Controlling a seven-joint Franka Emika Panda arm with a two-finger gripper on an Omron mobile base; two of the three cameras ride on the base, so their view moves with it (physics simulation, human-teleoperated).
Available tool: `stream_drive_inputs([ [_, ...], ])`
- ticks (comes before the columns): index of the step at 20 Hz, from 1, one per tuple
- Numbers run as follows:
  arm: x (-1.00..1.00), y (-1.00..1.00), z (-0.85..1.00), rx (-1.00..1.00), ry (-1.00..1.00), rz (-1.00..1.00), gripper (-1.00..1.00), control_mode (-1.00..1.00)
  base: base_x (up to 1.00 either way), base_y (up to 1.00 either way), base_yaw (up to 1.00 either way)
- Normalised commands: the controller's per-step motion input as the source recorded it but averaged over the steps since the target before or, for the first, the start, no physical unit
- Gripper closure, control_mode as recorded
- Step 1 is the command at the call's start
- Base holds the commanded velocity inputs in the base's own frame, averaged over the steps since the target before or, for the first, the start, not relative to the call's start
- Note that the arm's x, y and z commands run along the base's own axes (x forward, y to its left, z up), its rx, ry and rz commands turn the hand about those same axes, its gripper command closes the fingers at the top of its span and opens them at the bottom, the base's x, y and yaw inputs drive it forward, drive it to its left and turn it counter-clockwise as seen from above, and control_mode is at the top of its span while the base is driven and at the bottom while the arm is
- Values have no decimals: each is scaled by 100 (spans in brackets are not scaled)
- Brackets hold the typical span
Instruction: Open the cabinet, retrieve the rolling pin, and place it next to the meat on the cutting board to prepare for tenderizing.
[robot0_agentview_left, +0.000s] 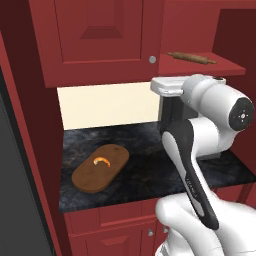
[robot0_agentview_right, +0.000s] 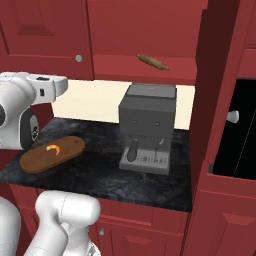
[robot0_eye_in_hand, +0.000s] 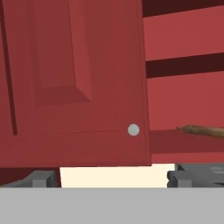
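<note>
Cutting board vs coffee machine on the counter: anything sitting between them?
Nothing. In the right base view, bare dark stone counter runs from the cutting board, which carries the meat, to the coffee machine.

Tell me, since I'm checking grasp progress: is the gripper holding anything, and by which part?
Nothing is held. The gripper is open and empty, facing the cabinet; the rolling pin lies on its shelf, untouched.
</note>
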Motion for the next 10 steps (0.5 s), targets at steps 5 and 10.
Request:
stream_drive_inputs([
  [5, 38, 1, 0, 0, 3, -6, -100, -100, 0, 0, 0],
  [10, 39, 5, 0, 0, 1, -13, -100, -100, 0, 0, 0],
])
